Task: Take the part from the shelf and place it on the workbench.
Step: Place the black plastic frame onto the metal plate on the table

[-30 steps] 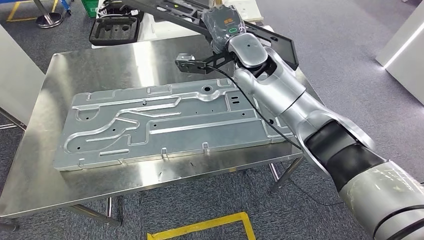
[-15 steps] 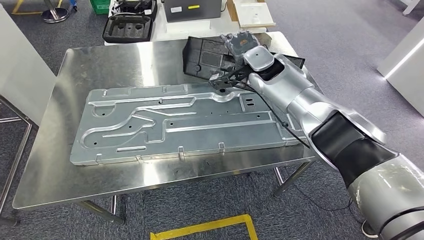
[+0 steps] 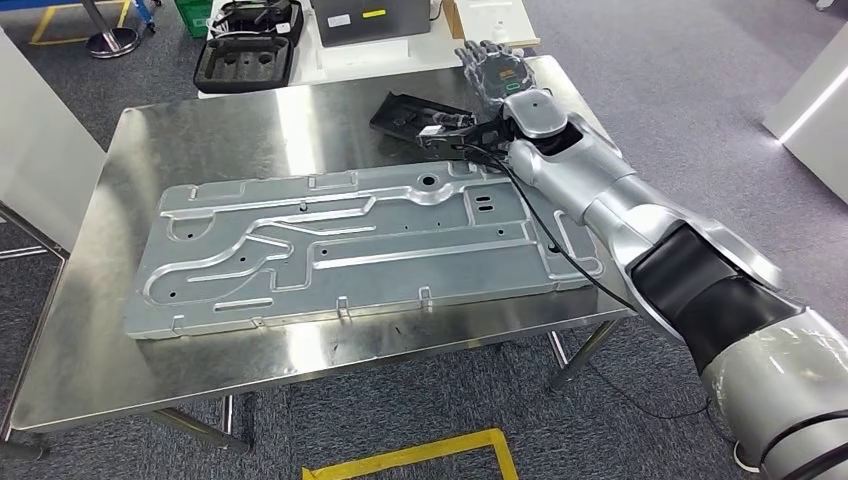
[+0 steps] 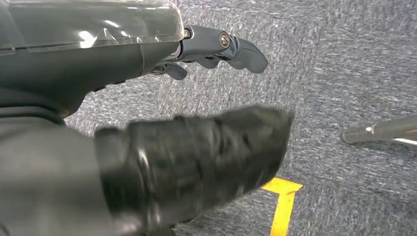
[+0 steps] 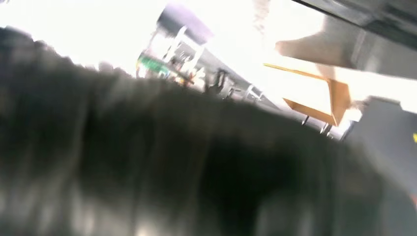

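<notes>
The black flat part (image 3: 412,113) lies on the steel workbench (image 3: 200,130) near its far right corner, just beyond the large stamped metal panel (image 3: 350,245). My right hand (image 3: 493,70) hovers at the part's right end with its fingers spread and nothing in them. Whether it still touches the part I cannot tell. The right wrist view is a dark blur. My left hand (image 4: 211,46) hangs over the carpet, its fingers apart from the thumb and holding nothing.
A black moulded case (image 3: 245,55) and a grey box (image 3: 370,18) sit on a white table behind the workbench. Yellow floor tape (image 3: 420,452) marks the carpet in front. A white panel (image 3: 40,160) stands at the left.
The black part came down from the air onto the workbench, and my right hand let go of it and spread its fingers. The head camera shifted slightly.
</notes>
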Motion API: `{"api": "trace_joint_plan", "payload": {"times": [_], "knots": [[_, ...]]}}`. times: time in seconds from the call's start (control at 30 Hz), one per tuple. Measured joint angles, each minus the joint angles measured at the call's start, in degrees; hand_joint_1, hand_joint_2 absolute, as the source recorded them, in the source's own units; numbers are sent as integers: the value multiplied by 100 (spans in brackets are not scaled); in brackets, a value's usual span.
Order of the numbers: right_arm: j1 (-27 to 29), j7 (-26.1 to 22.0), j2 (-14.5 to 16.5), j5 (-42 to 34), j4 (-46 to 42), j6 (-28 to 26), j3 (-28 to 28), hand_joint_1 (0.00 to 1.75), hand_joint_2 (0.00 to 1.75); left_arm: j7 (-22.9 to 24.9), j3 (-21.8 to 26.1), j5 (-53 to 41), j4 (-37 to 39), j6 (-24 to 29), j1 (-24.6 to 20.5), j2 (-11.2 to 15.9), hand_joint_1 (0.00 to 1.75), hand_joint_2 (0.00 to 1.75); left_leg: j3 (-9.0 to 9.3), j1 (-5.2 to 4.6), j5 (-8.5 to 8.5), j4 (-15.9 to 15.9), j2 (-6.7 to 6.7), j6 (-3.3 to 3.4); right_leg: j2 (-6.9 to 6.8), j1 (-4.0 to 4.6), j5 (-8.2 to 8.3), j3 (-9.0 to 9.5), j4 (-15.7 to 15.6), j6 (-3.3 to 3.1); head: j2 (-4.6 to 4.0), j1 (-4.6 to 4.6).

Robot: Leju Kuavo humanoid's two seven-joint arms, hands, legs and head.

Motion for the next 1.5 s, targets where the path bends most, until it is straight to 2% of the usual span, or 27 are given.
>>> {"api": "trace_joint_plan", "payload": {"times": [0.07,0.13,0.23,0.27,0.33,0.4,0.43,0.47,0.5,0.57,0.63,0.77,0.8,0.9,0.93,0.97,1.0,1.07,1.13,1.17,1.2,1.27,1.3,1.33,1.43,1.47,1.5], "knots": [[30,83,-70,-237,-255,-105,-129,0,0,-9,0,19,0,-9,1,2,0,0,452,-5,283,-762,-1,44,2,3,10,-5,9,18,0,-1],[36,137,-134,-398,-509,-136,-269,0,0,-15,0,36,0,-22,-8,3,0,0,707,-32,406,-1227,-6,97,5,13,44,-15,-2,73,0,3],[100,188,-213,-606,-860,-140,-451,0,0,-16,0,49,0,-54,7,3,0,0,691,-46,498,-1315,-3,182,7,11,105,-33,-46,192,0,5],[130,203,-239,-673,-971,-139,-514,0,0,-16,0,54,0,-66,11,1,0,0,673,-38,556,-1357,4,221,9,8,47,-59,-12,220,0,9],[171,239,-296,-786,-1168,-135,-638,0,0,-15,0,62,0,-85,10,-3,0,0,604,-22,674,-1423,19,303,13,5,-336,-204,362,247,0,21],[211,274,-343,-863,-1330,-130,-729,0,0,-13,1,71,0,-90,11,-1,0,0,495,-35,761,-1426,20,348,15,17,-842,-404,1084,267,0,32],[240,285,-361,-885,-1395,-126,-757,0,0,-10,2,75,0,-92,13,0,0,0,436,-40,803,-1419,20,352,15,21,-974,-446,1364,279,0,34],[271,291,-373,-898,-1459,-123,-777,0,0,-7,2,79,0,-95,16,0,0,0,374,-43,844,-1408,19,351,15,21,-992,-404,1474,287,0,34],[296,295,-383,-902,-1517,-121,-792,0,0,-4,2,80,0,-97,17,-2,0,0,310,-44,883,-1390,19,344,14,18,-907,-263,1374,292,0,35],[315,298,-398,-915,-1629,-121,-836,0,0,0,2,80,0,-99,17,-8,0,0,185,-41,950,-1333,17,310,13,10,-682,236,691,286,0,37],[323,301,-410,-998,-1739,-129,-888,0,0,-3,2,83,0,-105,16,-10,0,0,100,-57,1013,-1283,6,252,23,34,-598,592,126,245,1,43],[378,299,-428,-1315,-1875,-196,-924,0,0,-14,4,90,1,-149,35,3,0,0,28,-68,1109,-1284,-15,125,16,43,-477,527,-5,91,1,49],[406,288,-427,-1424,-1917,-228,-926,0,0,-19,4,91,2,-160,45,7,0,0,-27,-62,980,-1205,-15,89,8,30,-412,475,-19,46,0,48],[517,234,-423,-1838,-2103,-379,-989,0,0,-39,4,95,2,-180,59,2,0,0,-267,-17,141,-337,-1,-6,-3,16,-209,260,-31,-37,0,25],[562,211,-423,-1992,-2169,-437,-1020,0,0,-43,4,96,2,-181,57,-1,0,0,-311,-6,-44,11,0,-26,-4,18,-147,177,-27,-42,0,21],[619,190,-422,-2153,-2241,-494,-1048,0,0,-46,4,97,2,-181,56,-1,0,0,-290,-1,-81,239,1,-36,-5,21,-87,96,-23,-41,0,22],[690,168,-421,-2312,-2318,-548,-1072,0,0,-47,4,99,2,-181,55,0,0,0,-185,0,-1,297,1,-35,-7,24,-28,16,-19,-36,0,22],[849,135,-413,-2578,-2489,-642,-1124,0,0,-49,4,102,2,-181,50,0,0,0,300,-6,261,-153,0,9,-10,32,83,-121,-14,-17,0,21],[967,109,-398,-2734,-2651,-723,-1197,0,0,-54,4,102,2,-181,32,7,0,0,890,-38,216,-946,-1,92,-20,36,185,-191,-26,26,0,28],[1007,93,-387,-2787,-2719,-758,-1237,0,0,-58,4,103,2,-181,24,10,0,0,1060,-60,161,-1219,-4,128,-31,31,234,-190,-48,57,0,28],[1044,80,-379,-2824,-2776,-786,-1269,0,0,-61,5,103,2,-181,17,15,0,0,1135,-84,121,-1369,-8,155,-42,21,286,-180,-80,94,0,24],[1146,58,-366,-2897,-2879,-843,-1316,0,0,-64,8,103,2,-181,18,16,0,0,1103,-87,261,-1469,-5,213,-49,10,372,-163,-155,163,0,7],[1210,46,-361,-2939,-2931,-874,-1338,0,0,-63,10,103,2,-181,19,16,0,0,1083,-74,343,-1530,5,253,-41,13,309,-189,-138,186,0,10],[1273,31,-356,-2991,-2980,-912,-1367,0,0,-60,15,102,2,-181,21,16,0,0,1035,-54,445,-1582,18,296,-30,18,134,-238,-25,199,0,23],[1482,-50,-334,-3194,-3095,-1079,-1471,0,0,-51,42,100,2,-181,23,17,0,0,794,-47,682,-1617,34,354,-11,22,-697,-445,892,223,0,56],[1593,-101,-323,-3296,-3124,-1162,-1506,0,0,-50,50,101,2,-181,26,17,0,0,695,-49,749,-1605,33,352,-10,22,-807,-462,1198,236,0,57],[1723,-165,-310,-3412,-3147,-1250,-1541,0,0,-49,56,104,2,-181,32,17,0,0,590,-48,814,-1585,31,346,-9,20,-773,-413,1371,247,0,57]]}}
